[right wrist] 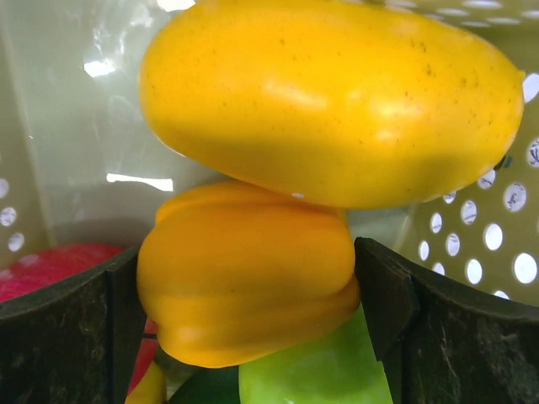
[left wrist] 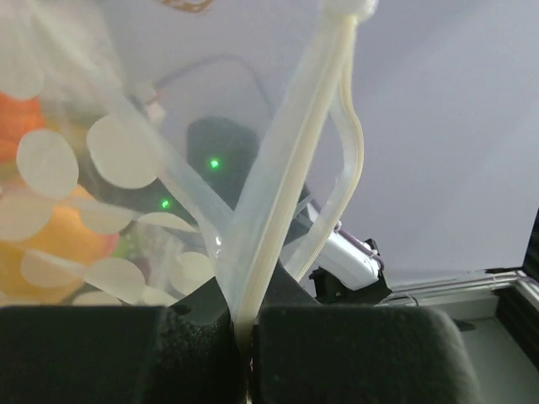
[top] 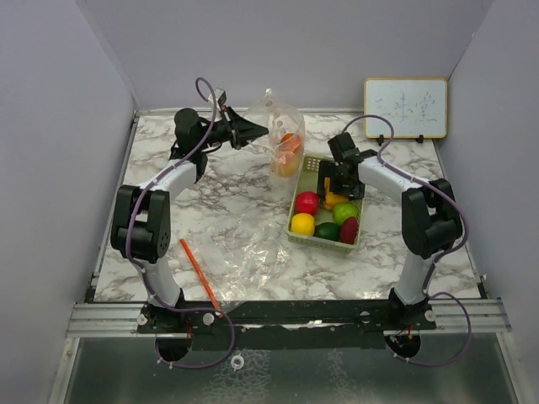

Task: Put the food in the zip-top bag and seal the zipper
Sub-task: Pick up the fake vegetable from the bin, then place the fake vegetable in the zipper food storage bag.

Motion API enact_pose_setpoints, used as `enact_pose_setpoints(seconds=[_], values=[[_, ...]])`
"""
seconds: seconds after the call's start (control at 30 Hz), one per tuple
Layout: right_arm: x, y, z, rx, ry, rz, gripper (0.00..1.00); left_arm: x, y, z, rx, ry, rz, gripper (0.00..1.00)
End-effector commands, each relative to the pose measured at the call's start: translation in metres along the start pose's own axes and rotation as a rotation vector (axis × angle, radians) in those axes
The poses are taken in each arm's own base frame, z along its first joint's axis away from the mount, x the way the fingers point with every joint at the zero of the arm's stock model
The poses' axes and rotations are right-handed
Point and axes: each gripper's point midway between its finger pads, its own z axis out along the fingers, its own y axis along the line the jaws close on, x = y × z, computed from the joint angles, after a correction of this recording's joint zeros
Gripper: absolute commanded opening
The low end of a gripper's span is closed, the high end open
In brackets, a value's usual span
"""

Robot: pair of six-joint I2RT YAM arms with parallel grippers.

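The clear zip-top bag stands at the back centre with orange and yellow food inside. My left gripper is shut on the bag's zipper rim, with the pads pinching it and holding the bag up. The pale green basket holds red, yellow, green, dark green and dark red toy food. My right gripper is down in the basket, its fingers open on both sides of an orange pepper. A yellow fruit lies just beyond it.
A second clear plastic sheet or bag lies flat on the marble table near the front centre. An orange stick lies at the front left. A small whiteboard leans on the back right wall. Grey walls enclose three sides.
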Motion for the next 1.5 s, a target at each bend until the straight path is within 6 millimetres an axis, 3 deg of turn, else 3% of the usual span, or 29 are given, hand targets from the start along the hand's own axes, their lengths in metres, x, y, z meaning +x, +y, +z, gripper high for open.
enact_pose_setpoints(seconds=[0.0,0.1,0.17,0.37,0.5,0.63,0.7,0.77,0.9,1.0,1.13,1.3,1.33,1.37,1.4,1.47], values=[[-0.014,0.012,0.004,-0.062,-0.071,-0.026,0.90,0.015,0.024,-0.008,-0.041,0.052,-0.045,0.00],[-0.021,0.014,-0.006,-0.075,-0.099,-0.022,0.68,0.015,0.051,-0.010,-0.210,0.075,-0.001,0.00],[-0.027,0.016,-0.021,-0.094,-0.119,-0.022,0.58,0.008,0.063,-0.015,-0.341,0.086,0.118,0.00],[-0.052,0.033,-0.083,-0.210,-0.202,-0.030,0.51,0.005,0.090,-0.030,-0.524,0.115,0.136,0.00],[-0.073,0.068,-0.145,-0.436,-0.301,-0.104,0.50,0.014,0.111,-0.036,-0.562,0.144,0.105,0.00],[-0.096,0.113,-0.222,-0.738,-0.459,-0.205,0.50,0.018,0.120,-0.040,-0.583,0.153,0.101,0.00],[-0.105,0.135,-0.249,-0.855,-0.491,-0.256,0.50,0.018,0.120,-0.039,-0.585,0.155,0.106,0.00],[-0.104,0.161,-0.262,-0.945,-0.486,-0.300,0.50,0.017,0.118,-0.036,-0.583,0.158,0.113,0.00],[-0.107,0.197,-0.258,-0.990,-0.492,-0.318,0.51,0.017,0.111,-0.029,-0.575,0.167,0.132,0.00],[-0.118,0.210,-0.249,-1.017,-0.491,-0.278,0.52,0.018,0.107,-0.024,-0.568,0.170,0.141,0.00],[-0.117,0.228,-0.232,-1.012,-0.439,-0.288,0.53,0.019,0.102,-0.019,-0.561,0.174,0.145,0.00],[-0.129,0.195,-0.182,-0.723,-0.474,-0.151,0.70,0.020,0.094,-0.018,-0.550,0.177,0.155,0.00],[-0.132,0.190,-0.180,-0.692,-0.487,-0.145,0.79,0.021,0.093,-0.019,-0.553,0.178,0.159,0.00],[-0.134,0.186,-0.179,-0.662,-0.494,-0.143,0.94,0.023,0.092,-0.020,-0.555,0.181,0.160,0.00],[-0.136,0.184,-0.179,-0.643,-0.497,-0.151,1.00,0.023,0.093,-0.021,-0.560,0.182,0.158,0.00],[-0.140,0.182,-0.183,-0.621,-0.495,-0.172,1.00,0.024,0.096,-0.022,-0.566,0.183,0.152,0.00]])
